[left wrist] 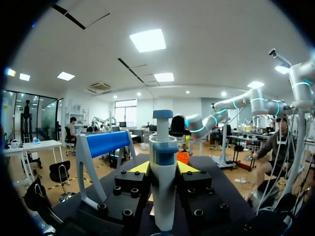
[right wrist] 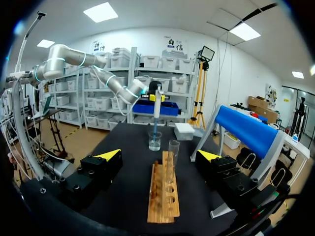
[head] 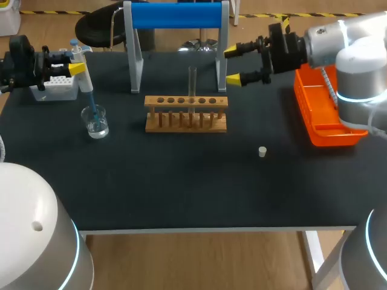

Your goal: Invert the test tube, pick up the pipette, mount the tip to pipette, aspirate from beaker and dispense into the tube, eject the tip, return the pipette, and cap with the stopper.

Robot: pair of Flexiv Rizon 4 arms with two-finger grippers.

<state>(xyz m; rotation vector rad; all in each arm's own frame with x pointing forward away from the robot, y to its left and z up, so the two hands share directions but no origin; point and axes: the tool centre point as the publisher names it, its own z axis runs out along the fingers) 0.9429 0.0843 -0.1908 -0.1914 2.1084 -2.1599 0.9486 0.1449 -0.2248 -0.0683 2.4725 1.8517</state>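
Observation:
My left gripper (head: 74,63) is shut on the white and blue pipette (head: 83,66) at the table's far left. The pipette's blue tip dips into the small glass beaker (head: 95,121). From the left wrist, the pipette (left wrist: 163,182) stands upright between the yellow fingertips (left wrist: 140,167). A clear test tube (head: 192,84) stands upright in the wooden rack (head: 186,113), mouth up. The small white stopper (head: 262,151) lies on the table right of the rack. My right gripper (head: 237,65) hangs open and empty behind the rack's right end. Ahead of that gripper (right wrist: 160,156) are the tube (right wrist: 173,156), rack (right wrist: 164,194) and beaker (right wrist: 155,141).
A white tip box (head: 54,87) sits behind the beaker at the far left. The blue-barred pipette stand (head: 176,15) rises at the back middle. An orange tray (head: 326,112) lies at the right edge under my right arm.

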